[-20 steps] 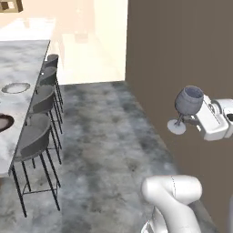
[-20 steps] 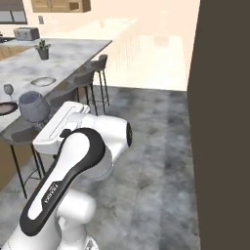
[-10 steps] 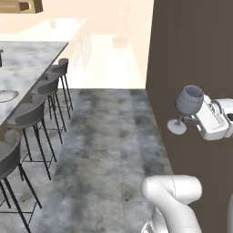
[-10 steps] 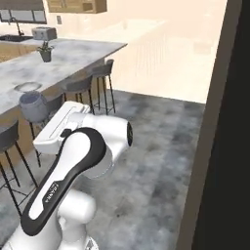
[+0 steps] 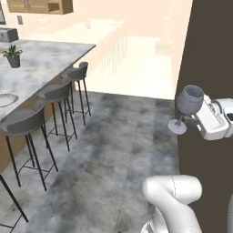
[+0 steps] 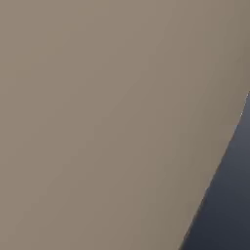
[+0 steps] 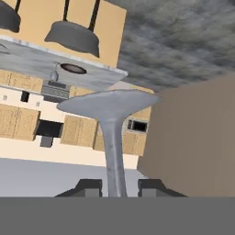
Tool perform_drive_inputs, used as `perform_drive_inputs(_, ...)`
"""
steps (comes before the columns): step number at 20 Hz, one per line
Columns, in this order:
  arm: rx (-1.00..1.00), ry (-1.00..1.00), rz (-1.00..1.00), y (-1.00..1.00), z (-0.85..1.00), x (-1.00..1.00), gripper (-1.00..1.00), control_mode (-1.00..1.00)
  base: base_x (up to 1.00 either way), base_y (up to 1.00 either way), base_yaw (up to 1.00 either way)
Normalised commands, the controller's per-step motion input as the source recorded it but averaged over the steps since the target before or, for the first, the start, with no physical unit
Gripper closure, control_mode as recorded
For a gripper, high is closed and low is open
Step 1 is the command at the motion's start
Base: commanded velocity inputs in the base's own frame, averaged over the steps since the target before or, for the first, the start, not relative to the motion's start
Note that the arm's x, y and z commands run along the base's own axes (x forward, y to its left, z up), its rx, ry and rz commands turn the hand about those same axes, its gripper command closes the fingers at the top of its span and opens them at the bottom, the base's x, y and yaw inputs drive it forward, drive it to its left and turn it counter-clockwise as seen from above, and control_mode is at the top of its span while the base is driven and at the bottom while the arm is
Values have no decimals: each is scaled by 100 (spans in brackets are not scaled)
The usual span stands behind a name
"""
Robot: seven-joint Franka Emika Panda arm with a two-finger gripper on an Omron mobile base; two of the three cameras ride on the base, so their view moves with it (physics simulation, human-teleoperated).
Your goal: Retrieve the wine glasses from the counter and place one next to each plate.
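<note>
Clamping the thin stem of a wine glass [image 7: 112, 137], the gripper [image 7: 120, 186] has one dark fingertip [image 7: 90, 185] on each side of the stem. In the left base view the glass [image 5: 186, 108] hangs in mid-air at the right, stem tilted, its foot down and to the left, its open bowl up and to the right. A dark wall [image 5: 207, 68] stands just behind it. Left of the glass lies broad open grey floor [image 5: 109, 154]. Far left, three stools [image 5: 57, 93] line the edge of a long marble island [image 5: 41, 61], which carries a small potted plant [image 5: 12, 55] and a pale plate [image 5: 5, 99].
</note>
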Motion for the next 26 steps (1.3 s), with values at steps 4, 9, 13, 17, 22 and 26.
perform_drive_inputs(4, 0, 0, 0, 0, 0, 0, 100, 100, 95, -73, 51)
perform_drive_inputs(9, 0, 0, 0, 0, 0, 0, 100, 100, 87, -59, 51)
perform_drive_inputs(13, 0, 0, 0, 0, 0, 0, 100, 100, 64, -41, 49)
perform_drive_inputs(17, 0, 0, 0, 0, 0, 0, 100, 100, 62, -62, 46)
perform_drive_inputs(22, 0, 0, 0, 0, 0, 0, 100, 100, 58, -60, 32)
perform_drive_inputs(26, 0, 0, 0, 0, 0, 0, 100, 100, 41, -15, 24)
